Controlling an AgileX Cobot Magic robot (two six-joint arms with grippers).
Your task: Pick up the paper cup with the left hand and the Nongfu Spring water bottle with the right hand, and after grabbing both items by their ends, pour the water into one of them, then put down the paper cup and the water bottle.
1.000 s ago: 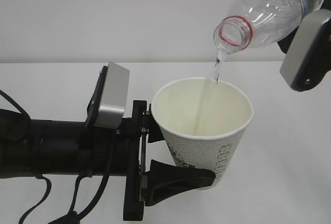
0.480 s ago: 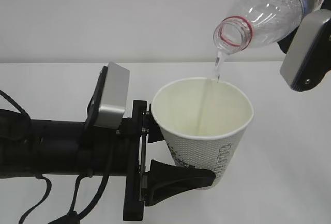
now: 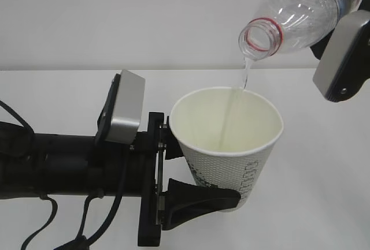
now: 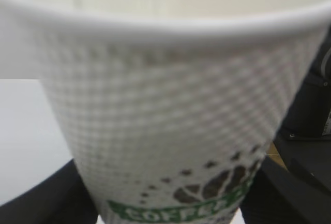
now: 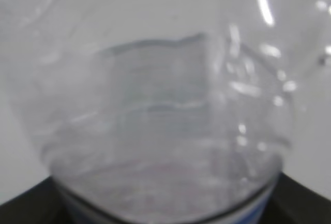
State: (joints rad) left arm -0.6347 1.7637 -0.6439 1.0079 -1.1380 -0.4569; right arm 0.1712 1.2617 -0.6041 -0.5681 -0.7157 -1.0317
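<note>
Water (image 3: 245, 79) is running in a thin stream from the tilted Nongfu Spring water bottle (image 3: 295, 16) into the paper cup (image 3: 228, 146), so I judge I am in the middle of the pour. From the cup, the bottle mouth sits at about one o'clock, above the far rim, and the stream slides down the inner back wall toward the bottom. The left hand (image 3: 196, 195) clamps the cup low on its body, one black finger (image 3: 199, 199) wrapped across the base at six o'clock, and the cup leans a little toward the right. The right hand (image 3: 341, 53) carries the bottle by its rear end at the upper right; its jaws are partly in the exterior view, and the right wrist view is filled by clear plastic between two dark finger edges, so I read it as closed on the bottle. To do this well I would keep the mouth over the cup opening, not let it drift outside the far rim, hold the tilt gentle so the stream stays thin, and keep the cup steady without squeezing its soft wall. In the left wrist view the cup carries a green band reading "COFFEE" beneath a dark bean-like motif and fine dotted print. The bottle's label cannot be read here.
</note>
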